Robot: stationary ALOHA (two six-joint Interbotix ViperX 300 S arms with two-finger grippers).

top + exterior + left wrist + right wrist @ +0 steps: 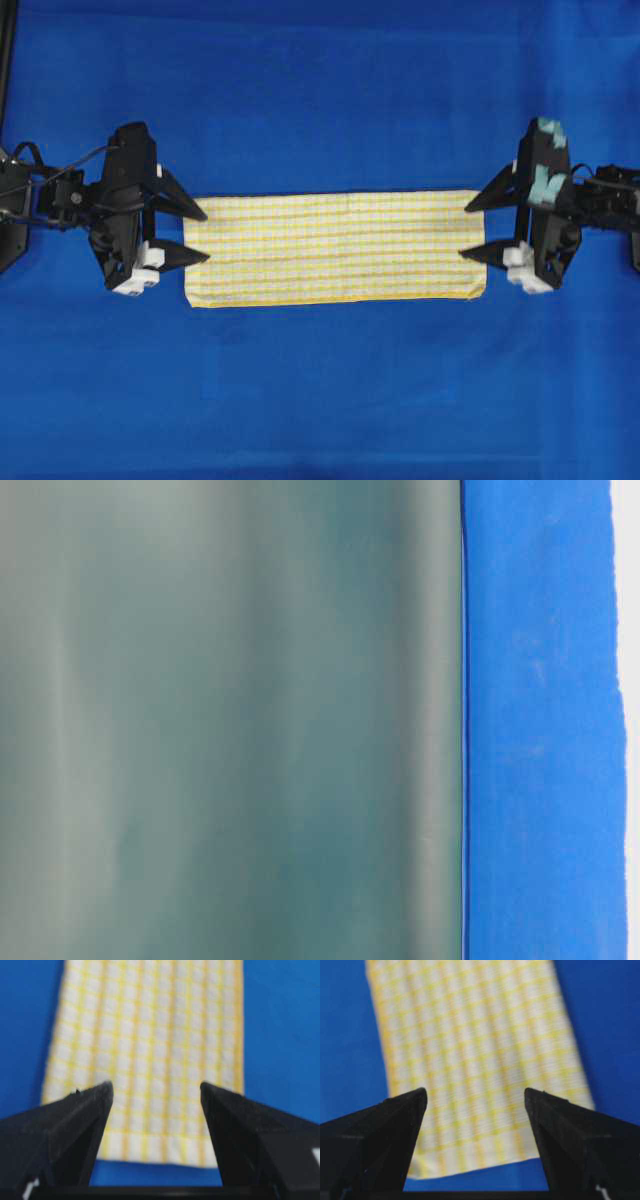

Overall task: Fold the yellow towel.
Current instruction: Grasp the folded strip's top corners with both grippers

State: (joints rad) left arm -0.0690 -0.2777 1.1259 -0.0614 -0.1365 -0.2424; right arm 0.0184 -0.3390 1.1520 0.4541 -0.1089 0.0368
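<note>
Your towel (pixel 335 247) lies flat between both pincers: left pincer (pixel 197 233) and right pincer (pixel 475 228) spread, pinching nothing.

Yellow towel (pixel 335 247) flat on blue cloth (pixel 320 90)

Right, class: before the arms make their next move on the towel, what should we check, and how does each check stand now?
1. Towel lies flat as a long strip: ok.
2. Left gripper open at the towel's left end: ok.
3. Right gripper open at its right end: ok.
4. Neither gripper holds the towel: ok.
5. Towel edges aligned: ok from overhead.
6. Number of layers: cannot tell.
</note>
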